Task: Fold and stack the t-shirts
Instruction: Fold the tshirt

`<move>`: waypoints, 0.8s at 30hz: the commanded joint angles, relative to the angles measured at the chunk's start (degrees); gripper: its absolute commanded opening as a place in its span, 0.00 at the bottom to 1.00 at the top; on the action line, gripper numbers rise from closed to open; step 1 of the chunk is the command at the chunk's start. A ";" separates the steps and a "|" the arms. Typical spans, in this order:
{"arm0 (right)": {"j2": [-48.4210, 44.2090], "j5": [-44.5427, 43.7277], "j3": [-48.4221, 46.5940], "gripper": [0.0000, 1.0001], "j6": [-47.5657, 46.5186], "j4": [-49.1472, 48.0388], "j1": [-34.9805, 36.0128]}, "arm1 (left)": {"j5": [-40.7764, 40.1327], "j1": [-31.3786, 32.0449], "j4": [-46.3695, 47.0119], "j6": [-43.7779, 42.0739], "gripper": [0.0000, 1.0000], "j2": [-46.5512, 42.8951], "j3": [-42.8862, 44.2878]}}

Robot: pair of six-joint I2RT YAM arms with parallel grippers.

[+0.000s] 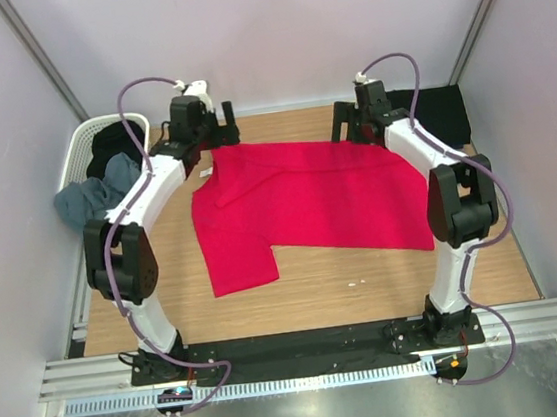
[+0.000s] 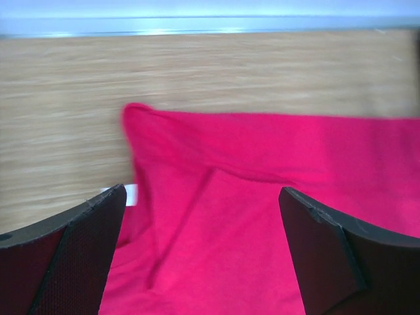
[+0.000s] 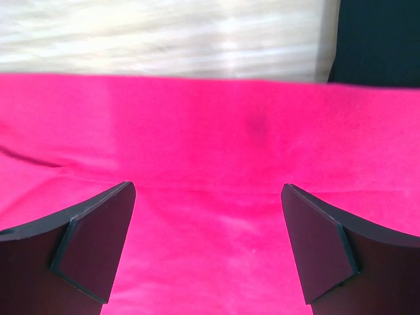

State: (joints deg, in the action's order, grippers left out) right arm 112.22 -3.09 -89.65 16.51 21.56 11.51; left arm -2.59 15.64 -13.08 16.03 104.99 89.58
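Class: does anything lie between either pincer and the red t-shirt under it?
Nothing visible does. The wrist views show the left pincer and right pincer open over the far edge of the red t-shirt, with only its bare cloth in each gap.
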 commanded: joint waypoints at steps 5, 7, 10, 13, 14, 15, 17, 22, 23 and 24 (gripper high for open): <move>-6.58 0.37 5.35 1.00 -0.78 -2.57 -0.17 | 15.15 2.29 3.32 0.22 0.90 5.21 0.32; -6.23 -0.24 6.06 1.00 -0.17 -3.71 -0.17 | 15.95 2.29 4.29 1.89 0.87 8.81 2.25; -4.39 -0.16 5.45 1.00 0.54 -3.11 -0.17 | 15.25 2.38 4.82 2.95 0.82 13.38 4.98; -3.42 -0.33 4.74 1.00 0.71 -2.67 -0.08 | 15.60 2.38 5.08 2.52 0.81 15.94 6.39; -3.42 -0.60 4.74 1.00 0.80 -2.84 -0.08 | 15.34 2.29 5.00 2.51 0.80 17.34 6.83; -3.42 -0.69 4.74 1.00 0.80 -2.93 -0.17 | 15.42 2.38 5.08 2.43 0.80 18.05 7.01; -3.42 -0.95 4.74 1.00 0.71 -2.84 -0.17 | 14.20 2.29 5.35 2.25 0.78 19.54 7.36; -3.15 -0.69 4.83 1.00 0.89 -2.58 -0.17 | 12.96 2.38 5.70 1.72 0.70 21.22 8.68; -2.98 -0.60 4.74 0.99 1.15 -2.66 -0.08 | 13.14 2.38 5.70 1.72 0.69 21.48 8.94; -2.89 -0.51 4.83 1.00 1.07 -2.49 -0.17 | 13.92 2.29 5.87 1.72 0.68 22.09 9.29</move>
State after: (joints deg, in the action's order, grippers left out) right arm 109.78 -2.90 -84.09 16.88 19.79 11.51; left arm 10.70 18.20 -10.37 17.82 126.52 95.88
